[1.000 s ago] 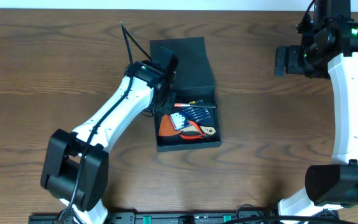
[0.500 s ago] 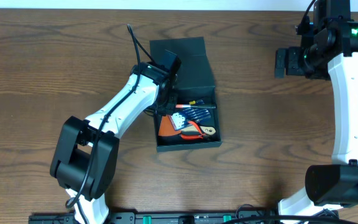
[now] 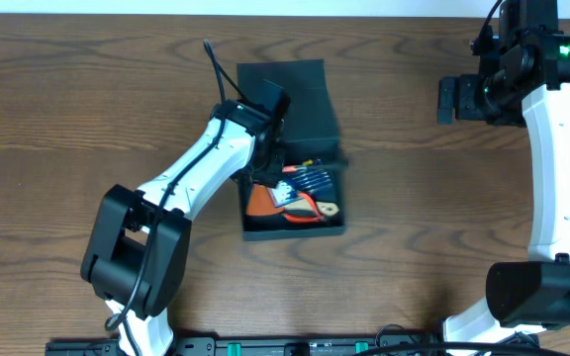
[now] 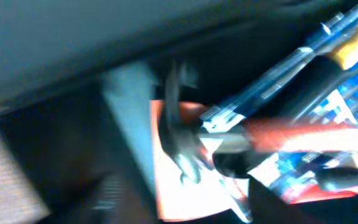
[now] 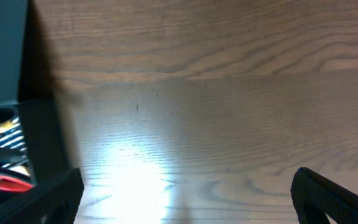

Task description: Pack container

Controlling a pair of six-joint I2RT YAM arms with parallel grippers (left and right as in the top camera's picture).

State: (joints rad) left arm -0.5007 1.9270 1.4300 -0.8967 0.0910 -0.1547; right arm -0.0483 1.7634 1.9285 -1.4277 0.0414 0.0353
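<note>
The fingers (image 5: 328,193) of the right gripper (image 5: 186,198) stand wide apart, released, with only bare wood of the table (image 3: 67,99) between them; this gripper hangs over the far right part of the table, well apart from the container (image 3: 295,229). The left gripper (image 3: 267,163) reaches down at the left wall of the container, near the hinge side. The wrist view there is very blurred, but its fingers are released. The container, a dark teal square box, sits on the table near the middle, and its lid (image 3: 285,94) is folded back on the far side. Inside lie an orange flat piece (image 3: 257,203), a red-handled tool (image 3: 310,211) and a row of thin dark tools (image 3: 315,178), close together.
</note>
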